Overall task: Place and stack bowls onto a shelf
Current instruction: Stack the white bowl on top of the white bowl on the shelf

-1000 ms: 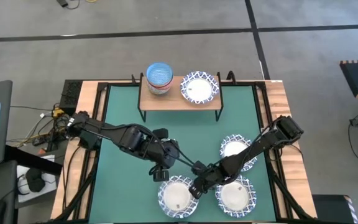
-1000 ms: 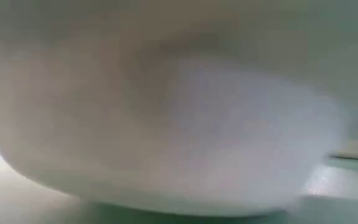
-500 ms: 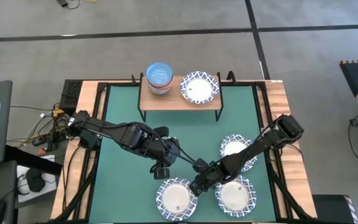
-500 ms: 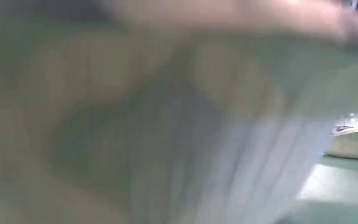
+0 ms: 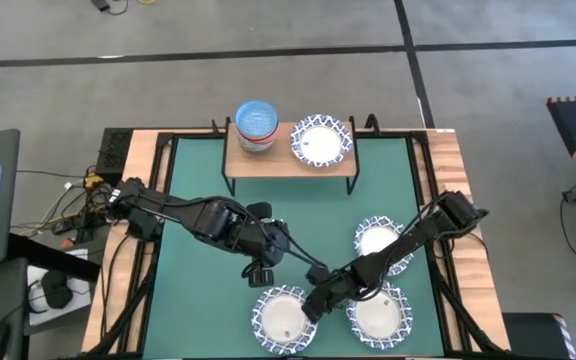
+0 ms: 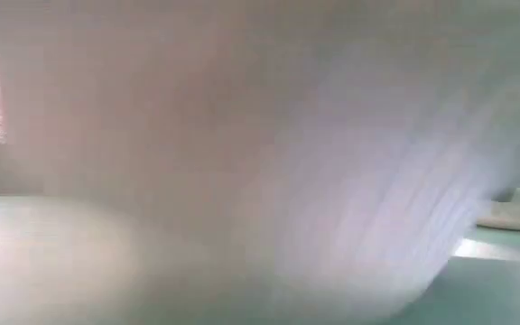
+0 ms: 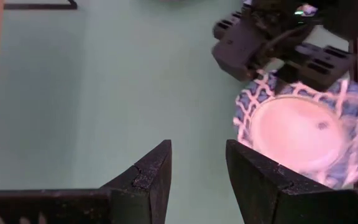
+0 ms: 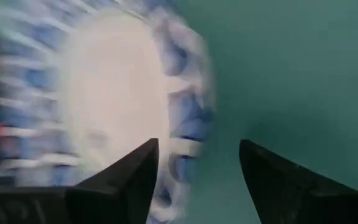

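Observation:
On the shelf (image 5: 290, 158) at the far edge stand a light blue bowl (image 5: 256, 124) and a white bowl with a blue patterned rim (image 5: 320, 140). Three more white patterned bowls rest on the green mat: near left (image 5: 282, 320), near right (image 5: 378, 316), and right (image 5: 378, 240). My right gripper (image 5: 311, 303) is open at the near-left bowl's right rim; that bowl (image 8: 110, 106) looks blurred. My left gripper (image 5: 260, 275) hangs open over bare mat just beyond the same bowl (image 7: 297, 130). That bowl's wall (image 6: 242, 162) fills the low view. My right gripper (image 8: 199, 143) stands open with the near-left bowl's rim (image 8: 188, 124) ahead between its two fingers, coming at it from the table's right, slanting down. Blur hides whether either finger touches the rim.
A wooden frame (image 5: 156, 200) borders the mat. Cables and a power strip (image 5: 112, 152) lie off the table's left. Open mat (image 5: 298, 215) lies between the shelf's black legs and the bowls. Another bowl's edge (image 6: 517, 217) shows low at the right.
My right gripper has gone slightly down and toward the near edge at the near-left bowl's rim. In the low view that bowl's wall has shifted and now fills slightly less of the picture.

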Robot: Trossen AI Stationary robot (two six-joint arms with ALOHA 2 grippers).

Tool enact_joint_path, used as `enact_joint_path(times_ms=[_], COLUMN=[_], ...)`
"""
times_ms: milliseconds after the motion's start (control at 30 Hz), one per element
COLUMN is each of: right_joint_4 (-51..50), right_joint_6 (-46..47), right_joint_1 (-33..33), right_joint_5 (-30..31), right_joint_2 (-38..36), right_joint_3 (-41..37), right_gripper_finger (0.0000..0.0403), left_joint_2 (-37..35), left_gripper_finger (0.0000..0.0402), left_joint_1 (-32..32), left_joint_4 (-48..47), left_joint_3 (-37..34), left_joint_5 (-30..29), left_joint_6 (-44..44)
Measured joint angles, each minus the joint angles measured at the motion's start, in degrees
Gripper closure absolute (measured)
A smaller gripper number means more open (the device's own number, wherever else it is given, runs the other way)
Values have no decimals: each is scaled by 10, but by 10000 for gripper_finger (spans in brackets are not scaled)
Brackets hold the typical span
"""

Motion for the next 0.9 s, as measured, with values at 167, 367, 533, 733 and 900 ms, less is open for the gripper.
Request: enact_joint_path(times_ms=[167, 367, 533, 733, 900], right_joint_4=[-3, -31, -155, -216, -247], right_joint_6=[0, -8, -13, -60, -80], right_joint_1=[0, 1, 7, 6, 3], right_joint_5=[-17, 22, 127, 215, 242], right_joint_2=[9, -28, -92, -163, -201], right_joint_3=[7, 10, 23, 31, 32], right_gripper_finger=[281, 379, 375, 381, 381], left_joint_2=[9, 42, 63, 72, 73], left_gripper_finger=[264, 264, 264, 264, 264], left_joint_1=[2, 11, 17, 33, 58], left_joint_4=[-15, -33, -9, 15, 19], left_joint_3=[0, 0, 0, 0, 0], left_joint_5=[-6, 23, 86, 89, 96], left_joint_6=[3, 3, 19, 32, 20])
